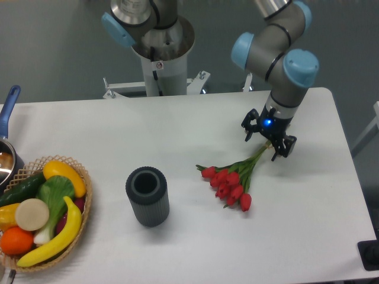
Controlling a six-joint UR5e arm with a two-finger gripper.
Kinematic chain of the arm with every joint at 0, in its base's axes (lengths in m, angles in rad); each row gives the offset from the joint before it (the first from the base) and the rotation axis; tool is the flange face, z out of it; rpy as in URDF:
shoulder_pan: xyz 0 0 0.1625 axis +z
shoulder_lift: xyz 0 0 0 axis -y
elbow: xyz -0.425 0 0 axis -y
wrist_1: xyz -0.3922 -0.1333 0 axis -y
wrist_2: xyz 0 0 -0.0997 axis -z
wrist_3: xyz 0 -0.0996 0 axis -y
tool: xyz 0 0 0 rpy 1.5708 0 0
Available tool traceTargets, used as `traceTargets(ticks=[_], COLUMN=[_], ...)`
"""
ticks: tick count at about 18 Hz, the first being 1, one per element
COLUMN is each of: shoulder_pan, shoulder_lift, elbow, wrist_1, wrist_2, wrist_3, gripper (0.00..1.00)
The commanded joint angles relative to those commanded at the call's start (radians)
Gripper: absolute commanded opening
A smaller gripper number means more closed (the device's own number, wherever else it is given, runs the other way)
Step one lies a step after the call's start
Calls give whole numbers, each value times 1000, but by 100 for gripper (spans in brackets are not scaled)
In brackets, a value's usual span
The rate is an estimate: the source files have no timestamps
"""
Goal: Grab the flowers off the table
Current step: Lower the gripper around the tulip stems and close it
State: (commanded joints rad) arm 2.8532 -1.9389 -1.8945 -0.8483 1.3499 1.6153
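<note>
One bunch of flowers (228,182): roughly eight red buds, stems green, gathered toward a single end. Bunch lies on the table (177,130), buds down-left of the gripper (269,139), stems running up-right to it. One gripper, fingers spread wide, one to each side of the stem end; stems pass between them. Contact with the stems cannot be made out. Farther left of the gripper, past the buds: one dark ribbed cylinder (147,196), upright, open at the top. Far left at the table edge: one wicker basket (83,177) of fruit and vegetables, one banana among them. One pot (7,155), blue handle, just above the basket.
</note>
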Motion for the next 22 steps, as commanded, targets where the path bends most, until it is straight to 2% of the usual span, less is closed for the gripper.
traceTargets(ticks=[10, 12, 13, 16, 22], shoulder_pan=[-15, -15, -15, -15, -17], shoulder_lift=[-11, -11, -11, -12, -14], elbow=[-23, -24, -24, -24, -23], wrist_1=[-2, 0, 0, 2, 3], wrist_2=[98, 97, 97, 95, 94], wrist_3=[8, 5, 3, -3, -6], gripper=[100, 90, 82, 68, 55])
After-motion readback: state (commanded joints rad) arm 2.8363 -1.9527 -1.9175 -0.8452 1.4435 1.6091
